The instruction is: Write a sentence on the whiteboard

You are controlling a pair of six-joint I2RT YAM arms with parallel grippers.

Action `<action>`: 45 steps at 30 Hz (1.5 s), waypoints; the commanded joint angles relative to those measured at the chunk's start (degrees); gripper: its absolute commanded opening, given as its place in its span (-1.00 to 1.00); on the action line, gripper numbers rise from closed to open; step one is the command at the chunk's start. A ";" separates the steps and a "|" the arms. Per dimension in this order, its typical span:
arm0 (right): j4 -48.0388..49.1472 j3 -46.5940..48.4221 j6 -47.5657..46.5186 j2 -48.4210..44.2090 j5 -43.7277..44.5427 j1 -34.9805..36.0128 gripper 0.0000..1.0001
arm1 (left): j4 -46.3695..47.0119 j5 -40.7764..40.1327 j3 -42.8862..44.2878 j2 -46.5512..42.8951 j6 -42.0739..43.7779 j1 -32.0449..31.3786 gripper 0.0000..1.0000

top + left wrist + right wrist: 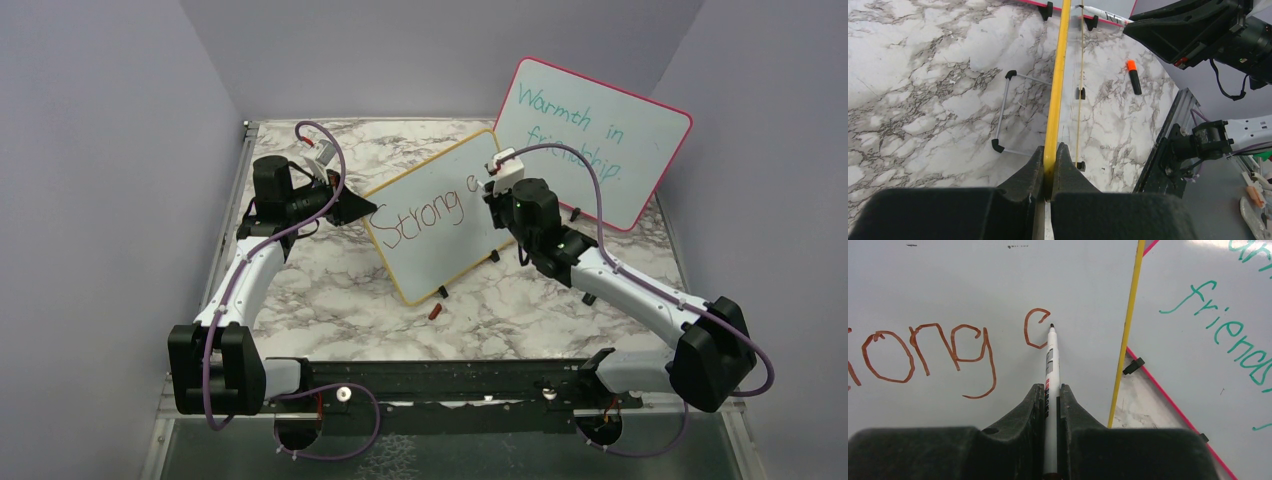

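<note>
Yellow-framed whiteboard (1060, 60) in left hand (1049, 150)

The sentence (950, 347) begins outside the right wrist view.

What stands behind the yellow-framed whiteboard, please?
A pink-framed board with teal handwriting stands behind the whiteboard. Its lower left part is hidden by the whiteboard and by the right gripper holding the marker.

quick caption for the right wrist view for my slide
Right claw gripping a marker, its tip by the rightmost red-brown stroke of the sentence on the whiteboard.
</note>
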 commanded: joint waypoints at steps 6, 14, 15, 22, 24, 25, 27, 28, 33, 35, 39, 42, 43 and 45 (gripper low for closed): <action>2.65 2.84 -0.50 0.75 -2.57 -0.01 -0.99 | -4.45 -8.13 -0.66 1.80 7.48 -0.28 -1.00; 2.03 2.52 -0.33 0.94 -0.39 -0.01 -0.99 | -4.49 -8.11 -0.61 1.84 7.46 -0.26 -1.00; 1.91 2.36 -0.26 0.95 0.08 0.05 -0.99 | -4.49 -8.15 -0.57 1.83 7.48 -0.28 -1.00; 1.05 1.82 0.10 1.15 1.23 -0.01 -0.99 | -4.49 -8.23 -0.66 1.78 7.48 -0.28 -1.00; 0.67 1.45 0.34 1.08 1.42 -0.01 -0.99 | -4.49 -8.21 -0.58 1.77 7.44 -0.28 -1.00; 0.51 1.14 0.37 0.90 1.42 -0.01 -0.99 | -4.49 -8.26 -0.59 1.76 7.48 -0.28 -1.00; 0.16 0.64 0.71 0.67 1.65 0.01 -0.99 | -4.49 -8.15 -0.58 1.78 7.48 -0.28 -1.00; 0.12 0.40 0.80 0.56 1.65 0.02 -0.99 | -4.49 -8.15 -0.59 1.76 7.48 -0.28 -1.00; -0.67 -0.73 1.40 0.06 1.77 -0.01 -0.99 | -4.49 -8.19 -0.64 1.77 7.48 -0.28 -1.00; -1.16 -1.15 1.67 -0.22 1.90 -0.01 -0.99 | -4.49 -8.26 -0.62 1.80 7.48 -0.24 -1.00; -1.64 -2.08 2.02 -0.87 2.70 0.01 -0.99 | -4.49 -8.27 -0.68 1.76 7.48 -0.28 -1.00; -1.82 -2.53 2.25 -1.14 2.56 0.00 -0.99 | -4.49 -8.27 -0.67 1.76 7.41 -0.28 -1.00; -1.91 -2.59 2.42 -1.20 2.38 -0.01 -0.99 | -4.49 -8.19 -0.67 1.77 7.47 -0.26 -1.00; -2.20 -2.69 2.69 -1.37 2.21 -0.01 -0.99 | -4.49 -8.27 -0.68 1.81 7.48 -0.27 -1.00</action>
